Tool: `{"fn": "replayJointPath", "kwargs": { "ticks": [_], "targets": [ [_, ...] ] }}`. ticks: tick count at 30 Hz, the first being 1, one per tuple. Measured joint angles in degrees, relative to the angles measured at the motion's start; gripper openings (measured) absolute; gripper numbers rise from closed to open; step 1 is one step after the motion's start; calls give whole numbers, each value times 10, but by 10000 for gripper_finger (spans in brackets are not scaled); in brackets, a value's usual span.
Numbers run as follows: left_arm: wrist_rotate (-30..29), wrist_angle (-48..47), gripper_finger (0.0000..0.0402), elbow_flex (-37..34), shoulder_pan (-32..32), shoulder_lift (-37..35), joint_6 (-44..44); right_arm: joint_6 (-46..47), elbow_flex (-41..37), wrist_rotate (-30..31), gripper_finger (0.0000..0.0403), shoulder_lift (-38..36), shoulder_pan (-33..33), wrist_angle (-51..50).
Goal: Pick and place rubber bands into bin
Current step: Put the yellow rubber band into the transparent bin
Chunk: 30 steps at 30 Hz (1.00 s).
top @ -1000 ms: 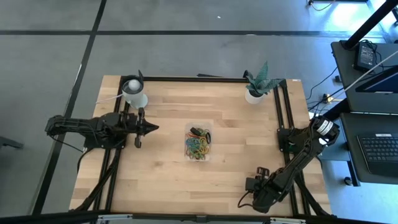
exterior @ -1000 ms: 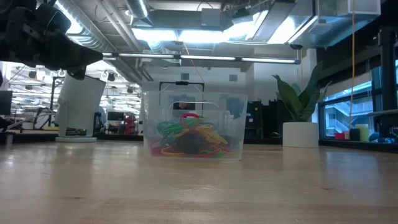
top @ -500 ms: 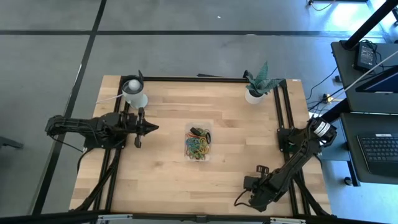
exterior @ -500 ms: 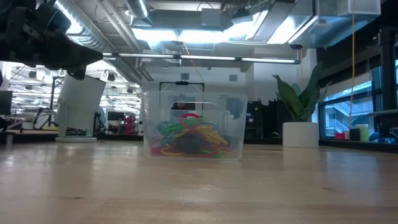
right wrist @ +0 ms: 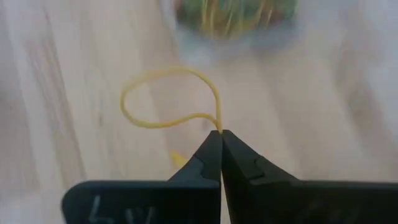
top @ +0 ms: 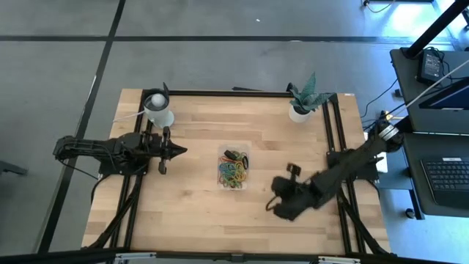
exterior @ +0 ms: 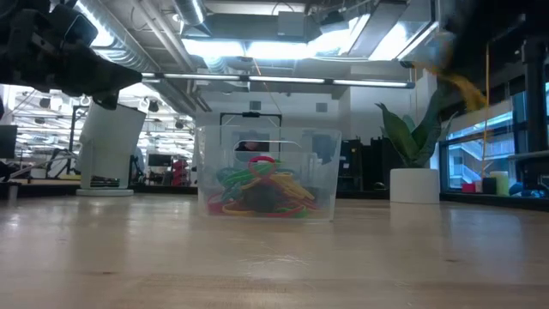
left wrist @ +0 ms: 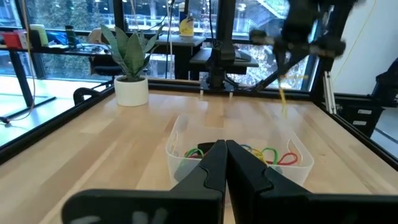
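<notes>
The clear bin stands at the table's middle with several coloured rubber bands heaped inside. My right gripper is raised to the right of the bin and nearer the near edge. It is shut on a yellow rubber band, which also shows hanging in the left wrist view. My left gripper waits shut to the left of the bin, pointing level at it. My right gripper pinches the yellow band at one spot on its loop between its two fingertips. The fingers slant downward toward the bin. The rest of the loop stands free beyond the tips, slack and lifted clear of the table.
A white lamp stands at the far left and a white plant pot with a green plant at the far right. Dark frame rails run along both sides of the table. Bare wood lies around the bin.
My right gripper has risen from the table's near right corner and swung toward the bin, away from the near edge. The yellow band has come up with it and now hangs clear of the table.
</notes>
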Motion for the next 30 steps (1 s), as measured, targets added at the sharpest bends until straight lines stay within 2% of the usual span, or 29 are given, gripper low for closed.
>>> {"fn": "replayJointPath", "kwargs": {
  "ticks": [6,11,15,21,26,30],
  "targets": [
    [0,-1,5,0,0,0,0,-202,39,16,1,-27,-121,104],
    [0,-1,5,0,0,0,0,-302,47,-41,0,-16,-211,237],
    [0,-1,4,0,0,0,0,-306,47,-89,0,20,-263,320],
    [0,-1,5,0,0,0,0,-274,46,-147,0,102,-289,321],
    [0,-1,5,0,0,0,0,-241,46,-164,7,164,-290,318],
    [0,-1,6,0,0,0,0,-193,47,-163,34,165,-290,321]
  ]
}}
